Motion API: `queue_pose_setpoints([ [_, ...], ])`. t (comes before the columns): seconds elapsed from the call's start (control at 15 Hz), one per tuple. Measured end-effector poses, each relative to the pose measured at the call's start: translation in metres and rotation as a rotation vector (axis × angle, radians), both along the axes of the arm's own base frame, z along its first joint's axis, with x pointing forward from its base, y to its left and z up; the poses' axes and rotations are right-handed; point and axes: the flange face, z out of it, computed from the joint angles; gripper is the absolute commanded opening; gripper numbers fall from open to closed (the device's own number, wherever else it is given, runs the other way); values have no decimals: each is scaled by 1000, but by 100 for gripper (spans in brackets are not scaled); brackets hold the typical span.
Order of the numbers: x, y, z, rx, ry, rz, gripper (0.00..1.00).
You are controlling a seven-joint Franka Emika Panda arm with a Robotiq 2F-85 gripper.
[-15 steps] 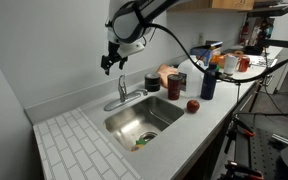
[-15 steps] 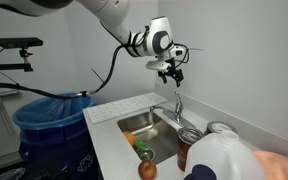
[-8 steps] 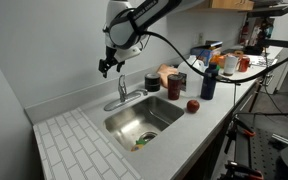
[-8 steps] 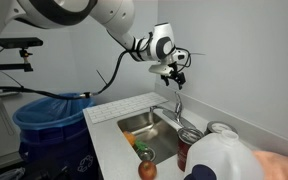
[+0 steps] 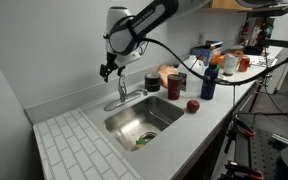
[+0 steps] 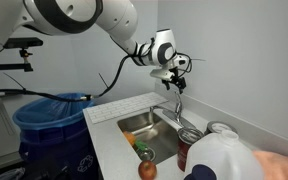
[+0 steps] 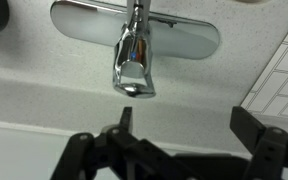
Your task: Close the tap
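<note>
Tap (image 5: 121, 97) is fixed at the back edge of the sink (image 5: 156, 113), on the bench (image 5: 212, 118). The claw (image 5: 107, 68) is held above it, spread open and empty, clear of the metal. In the wrist view the handle (image 7: 134, 60) is seen nearer one finger (image 7: 124, 118) than the middle of the gap. If the descent is made so, the smooth handle may be clipped or slipped past. If it is pushed too hard, the fitting may be strained.

The pincer (image 5: 108, 69) hangs above the tap (image 5: 121, 97), seemingly apart.
</note>
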Motion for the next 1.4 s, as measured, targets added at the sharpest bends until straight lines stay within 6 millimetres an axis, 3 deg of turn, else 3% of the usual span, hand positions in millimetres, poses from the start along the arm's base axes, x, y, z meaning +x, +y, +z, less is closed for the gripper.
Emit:
queue_pose_setpoints([
  [0.87,-7,0,-14,48,79,-37,100],
  [1.4,-25,1,-30,54,161,-45,100],
])
